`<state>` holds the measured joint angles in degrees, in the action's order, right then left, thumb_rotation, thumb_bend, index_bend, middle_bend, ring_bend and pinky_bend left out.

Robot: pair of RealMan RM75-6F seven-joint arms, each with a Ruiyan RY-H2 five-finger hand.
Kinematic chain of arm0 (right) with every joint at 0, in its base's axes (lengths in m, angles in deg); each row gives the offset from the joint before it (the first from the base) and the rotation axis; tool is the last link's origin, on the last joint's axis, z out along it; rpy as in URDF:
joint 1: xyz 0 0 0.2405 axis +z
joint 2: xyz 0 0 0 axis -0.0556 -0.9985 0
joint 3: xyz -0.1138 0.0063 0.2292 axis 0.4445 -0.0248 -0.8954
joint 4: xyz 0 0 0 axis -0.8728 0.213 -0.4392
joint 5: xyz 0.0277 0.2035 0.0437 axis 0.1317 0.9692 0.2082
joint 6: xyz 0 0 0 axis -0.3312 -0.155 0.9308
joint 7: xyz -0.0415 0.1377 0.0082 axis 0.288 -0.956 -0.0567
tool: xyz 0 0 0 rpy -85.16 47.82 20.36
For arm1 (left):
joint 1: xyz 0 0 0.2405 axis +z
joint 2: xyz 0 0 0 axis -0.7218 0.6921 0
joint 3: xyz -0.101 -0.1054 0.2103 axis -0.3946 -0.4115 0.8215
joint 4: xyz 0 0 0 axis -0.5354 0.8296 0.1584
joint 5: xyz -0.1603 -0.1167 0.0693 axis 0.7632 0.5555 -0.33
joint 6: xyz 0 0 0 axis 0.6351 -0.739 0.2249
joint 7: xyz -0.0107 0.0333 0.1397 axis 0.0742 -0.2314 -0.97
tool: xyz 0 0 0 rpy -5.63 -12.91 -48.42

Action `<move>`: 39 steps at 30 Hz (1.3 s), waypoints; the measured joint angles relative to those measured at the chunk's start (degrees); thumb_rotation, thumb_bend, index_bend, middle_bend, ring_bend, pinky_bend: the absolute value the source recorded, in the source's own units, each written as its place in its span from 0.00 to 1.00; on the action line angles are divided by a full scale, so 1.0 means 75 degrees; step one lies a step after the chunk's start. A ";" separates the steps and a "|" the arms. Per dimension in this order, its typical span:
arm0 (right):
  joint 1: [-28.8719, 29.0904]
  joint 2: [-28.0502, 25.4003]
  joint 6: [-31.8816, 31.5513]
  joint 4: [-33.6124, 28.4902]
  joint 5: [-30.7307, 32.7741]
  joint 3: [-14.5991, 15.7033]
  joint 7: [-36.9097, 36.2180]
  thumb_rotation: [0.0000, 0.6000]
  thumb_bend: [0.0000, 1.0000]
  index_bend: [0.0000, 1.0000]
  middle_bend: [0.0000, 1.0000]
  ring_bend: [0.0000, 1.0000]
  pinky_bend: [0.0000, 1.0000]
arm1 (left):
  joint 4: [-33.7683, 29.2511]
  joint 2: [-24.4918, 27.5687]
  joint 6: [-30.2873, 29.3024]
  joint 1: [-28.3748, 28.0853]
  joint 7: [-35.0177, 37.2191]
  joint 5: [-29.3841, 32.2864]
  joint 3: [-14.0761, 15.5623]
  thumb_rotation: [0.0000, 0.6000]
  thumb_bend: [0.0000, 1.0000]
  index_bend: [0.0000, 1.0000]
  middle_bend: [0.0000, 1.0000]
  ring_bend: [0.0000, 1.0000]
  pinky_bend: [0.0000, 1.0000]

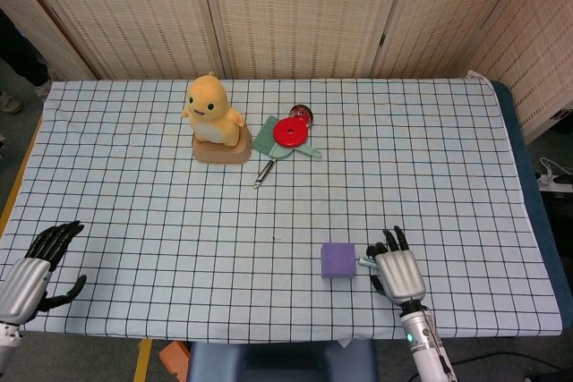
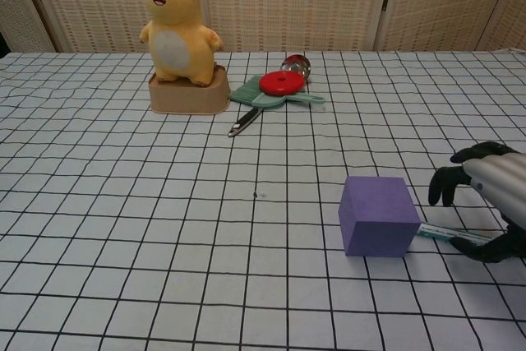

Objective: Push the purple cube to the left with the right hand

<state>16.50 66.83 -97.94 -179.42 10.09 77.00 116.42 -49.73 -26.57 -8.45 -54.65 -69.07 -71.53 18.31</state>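
The purple cube [image 1: 337, 259] [image 2: 378, 214] sits on the checkered cloth near the front edge. My right hand [image 1: 395, 269] [image 2: 486, 199] hovers just to its right, fingers spread and empty, a small gap short of the cube's right face. A green-and-white pen [image 2: 448, 236] lies under that hand, its near end touching the cube. My left hand [image 1: 38, 266] rests open at the front left corner, far from the cube, and appears only in the head view.
A yellow plush toy on a tan base [image 1: 216, 121] [image 2: 181, 43] stands at the back. Beside it lie a red disc [image 1: 291, 131] [image 2: 282, 82] on a green brush and a metal ladle [image 1: 264, 172]. Bare cloth [image 1: 179, 230] stretches left of the cube.
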 measured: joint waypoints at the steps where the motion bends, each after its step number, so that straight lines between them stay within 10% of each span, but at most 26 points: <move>1: 0.0028 0.0079 0.0003 0.0043 0.0107 -0.0017 0.0101 1.00 0.24 0.38 0.38 0.09 0.00 | 0.0011 0.0014 -0.0005 -0.0005 0.0055 -0.0020 0.0013 1.00 0.41 0.00 0.00 0.00 0.05; 39: 0.0386 0.0360 -0.0479 0.0308 0.1273 0.0272 0.1035 1.00 0.27 0.55 0.50 0.25 0.08 | 0.0112 0.0104 -0.0027 -0.0100 0.0492 -0.0079 0.0127 1.00 0.41 0.00 0.00 0.00 0.06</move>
<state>19.40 69.54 -101.53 -177.11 19.65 79.04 124.18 -48.89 -25.79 -8.65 -55.40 -65.38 -72.12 19.26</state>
